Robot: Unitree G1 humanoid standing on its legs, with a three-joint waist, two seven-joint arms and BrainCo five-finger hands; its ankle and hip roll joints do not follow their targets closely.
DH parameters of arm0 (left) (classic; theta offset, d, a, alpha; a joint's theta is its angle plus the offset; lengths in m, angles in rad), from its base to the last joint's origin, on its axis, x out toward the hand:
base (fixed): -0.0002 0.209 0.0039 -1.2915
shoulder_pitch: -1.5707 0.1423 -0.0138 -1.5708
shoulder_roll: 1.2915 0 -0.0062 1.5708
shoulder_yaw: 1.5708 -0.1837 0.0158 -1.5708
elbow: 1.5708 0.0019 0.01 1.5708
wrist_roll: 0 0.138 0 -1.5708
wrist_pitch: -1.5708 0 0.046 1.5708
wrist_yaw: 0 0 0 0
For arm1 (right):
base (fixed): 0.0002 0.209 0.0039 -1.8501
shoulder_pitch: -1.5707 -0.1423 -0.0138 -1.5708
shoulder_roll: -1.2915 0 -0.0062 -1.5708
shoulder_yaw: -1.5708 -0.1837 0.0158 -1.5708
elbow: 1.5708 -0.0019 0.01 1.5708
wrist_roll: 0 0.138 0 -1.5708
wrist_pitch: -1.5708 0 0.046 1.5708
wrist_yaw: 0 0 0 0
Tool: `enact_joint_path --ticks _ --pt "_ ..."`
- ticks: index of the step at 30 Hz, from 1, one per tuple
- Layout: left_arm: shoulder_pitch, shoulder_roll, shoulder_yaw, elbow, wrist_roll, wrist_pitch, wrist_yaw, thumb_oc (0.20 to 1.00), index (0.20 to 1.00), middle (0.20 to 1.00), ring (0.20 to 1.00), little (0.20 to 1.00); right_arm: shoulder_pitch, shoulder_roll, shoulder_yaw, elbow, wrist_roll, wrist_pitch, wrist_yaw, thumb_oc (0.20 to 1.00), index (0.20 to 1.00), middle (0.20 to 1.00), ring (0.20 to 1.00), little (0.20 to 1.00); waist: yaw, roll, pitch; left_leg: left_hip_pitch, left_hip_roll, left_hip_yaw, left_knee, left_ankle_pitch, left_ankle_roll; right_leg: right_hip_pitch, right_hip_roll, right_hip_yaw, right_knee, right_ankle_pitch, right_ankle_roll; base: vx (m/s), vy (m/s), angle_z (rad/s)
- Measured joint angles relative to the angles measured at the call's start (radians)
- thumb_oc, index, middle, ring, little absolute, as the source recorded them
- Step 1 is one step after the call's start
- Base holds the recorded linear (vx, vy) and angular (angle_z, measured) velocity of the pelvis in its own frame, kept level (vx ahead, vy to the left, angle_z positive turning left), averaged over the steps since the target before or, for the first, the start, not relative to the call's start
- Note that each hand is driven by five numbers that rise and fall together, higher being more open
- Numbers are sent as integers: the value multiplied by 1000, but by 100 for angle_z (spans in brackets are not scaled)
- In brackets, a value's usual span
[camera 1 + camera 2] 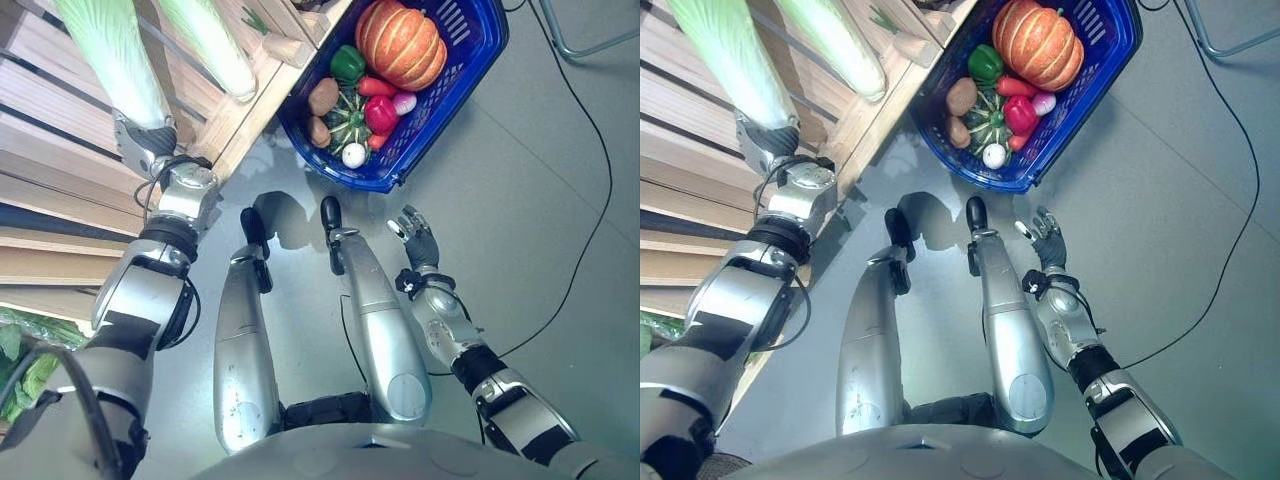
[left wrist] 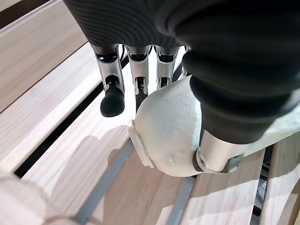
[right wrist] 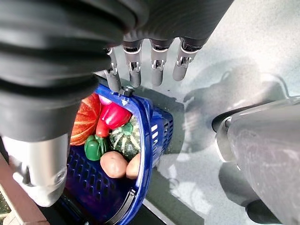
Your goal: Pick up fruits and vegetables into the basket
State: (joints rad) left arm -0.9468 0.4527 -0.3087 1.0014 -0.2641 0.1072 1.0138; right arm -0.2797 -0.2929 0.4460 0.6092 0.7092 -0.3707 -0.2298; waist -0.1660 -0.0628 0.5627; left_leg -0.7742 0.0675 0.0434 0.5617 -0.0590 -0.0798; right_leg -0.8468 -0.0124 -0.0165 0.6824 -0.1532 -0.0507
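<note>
My left hand (image 1: 150, 145) is up at the wooden slatted shelf (image 1: 60, 120), closed round the white base of a long pale green napa cabbage (image 1: 110, 55). In the left wrist view the cabbage base (image 2: 168, 126) sits between the fingers (image 2: 112, 93) and the thumb, just above the slats. A second cabbage (image 1: 210, 40) lies beside it. The blue basket (image 1: 455, 100) stands on the floor. It holds a pumpkin (image 1: 400, 42), a green pepper (image 1: 347, 63), a red pepper (image 1: 380, 113), potatoes (image 1: 322, 96) and a small green squash (image 1: 350, 120). My right hand (image 1: 418, 240) hangs open below the basket, empty.
Leafy greens (image 1: 20, 370) lie on a lower shelf level at the lower left. A metal frame leg (image 1: 580, 45) stands on the grey floor at the upper right. The basket's rim (image 3: 147, 126) is close beyond my right hand's fingers (image 3: 161, 70).
</note>
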Motion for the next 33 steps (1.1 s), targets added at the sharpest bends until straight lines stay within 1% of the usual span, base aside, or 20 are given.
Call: enact_joint_path --ticks 2,5,8,11,13,14,15,16,17,18,19,23,27,33 --pt "21 2 -1 0 48 8 -6 200 200 200 200 200 2 -1 0 0 -1 -1 2 1000 1000 1000 1000 1000 1 0 0 17 -1 1 -11 1 0 17 -3 -2 -8 0 0 0 0 0" --pt "43 12 -1 6 110 47 -15 200 200 200 200 200 2 -4 0 0 -1 -2 14 1000 1000 1000 1000 1000 5 0 0 18 -1 -1 -14 2 2 20 -9 -16 -11 0 0 -11 14 5" --pt "71 39 -12 25 190 105 -21 200 200 200 200 200 10 -6 -2 0 -1 -9 22 1000 1000 1000 1000 1000 15 1 0 12 -1 -5 -16 5 0 15 -10 -20 -10 -3 4 -7 11 3" --pt "87 58 -13 57 230 144 -22 200 200 200 200 200 22 -9 -10 3 0 -15 32 1000 1000 1000 1000 1000 26 1 0 8 -3 -4 -29 14 -2 7 -12 -21 -11 -3 4 0 0 0" --pt "91 87 -47 77 270 178 -32 200 200 200 200 200 30 -21 -11 3 0 -27 47 1000 1000 1000 1000 1000 31 1 0 -4 -2 -7 -29 18 -4 -7 -11 -23 -8 -3 4 0 0 0" --pt "92 95 -57 77 280 181 -36 200 200 200 200 200 31 -24 -14 3 0 -28 49 1000 1000 1000 1000 1000 32 1 0 -9 -2 -8 -28 20 -4 -13 -12 -24 -6 -3 4 -9 14 4" --pt "92 106 -71 76 311 196 -40 313 313 313 313 313 31 -30 -20 5 1 -32 56 1000 1000 1000 1000 1000 34 1 1 -19 -3 -8 -28 23 -5 -24 -12 -24 -2 -3 4 0 0 0" --pt "92 115 -80 76 334 200 -41 567 567 567 567 567 31 -38 -21 7 2 -34 63 1000 1000 1000 1000 1000 35 1 1 -25 -3 -9 -28 24 -6 -31 -12 -24 -1 -3 4 0 0 0" --pt "93 117 -85 80 347 202 -42 699 699 699 699 699 31 -41 -22 15 8 -35 66 1000 1000 1000 1000 1000 36 1 1 -26 -3 -9 -28 25 -6 -32 -12 -24 -1 -3 4 0 0 0" --pt "92 118 -90 86 360 203 -43 944 944 944 944 944 31 -41 -29 20 15 -39 67 1000 1000 1000 1000 1000 36 1 1 -26 -3 -9 -28 25 -6 -32 -12 -24 -1 -3 4 0 0 0" --pt "94 118 -91 91 364 204 -43 1000 1000 1000 1000 1000 31 -41 -31 20 18 -41 67 1000 1000 1000 1000 1000 37 1 1 -27 -3 -9 -29 25 -6 -33 -12 -24 -1 -3 4 0 0 0" --pt "120 117 -93 89 382 202 -43 1000 1000 1000 1000 1000 31 -41 -41 21 17 -50 66 1000 1000 1000 1000 1000 38 1 1 -33 -3 -10 -29 26 -7 -38 -12 -26 -1 -3 4 0 0 0" --pt "156 115 -93 33 403 191 -33 1000 1000 1000 1000 1000 31 -39 -41 20 17 -51 65 1000 1000 1000 1000 1000 47 2 1 -39 -3 -11 -29 27 -8 -45 -12 -28 0 -3 4 0 0 0" --pt "174 114 -86 12 403 143 10 1000 1000 1000 1000 1000 31 -39 -41 20 17 -50 65 1000 1000 1000 1000 1000 56 2 1 -43 -5 -12 -41 33 -10 -53 -14 -28 -1 -3 4 0 1 1"
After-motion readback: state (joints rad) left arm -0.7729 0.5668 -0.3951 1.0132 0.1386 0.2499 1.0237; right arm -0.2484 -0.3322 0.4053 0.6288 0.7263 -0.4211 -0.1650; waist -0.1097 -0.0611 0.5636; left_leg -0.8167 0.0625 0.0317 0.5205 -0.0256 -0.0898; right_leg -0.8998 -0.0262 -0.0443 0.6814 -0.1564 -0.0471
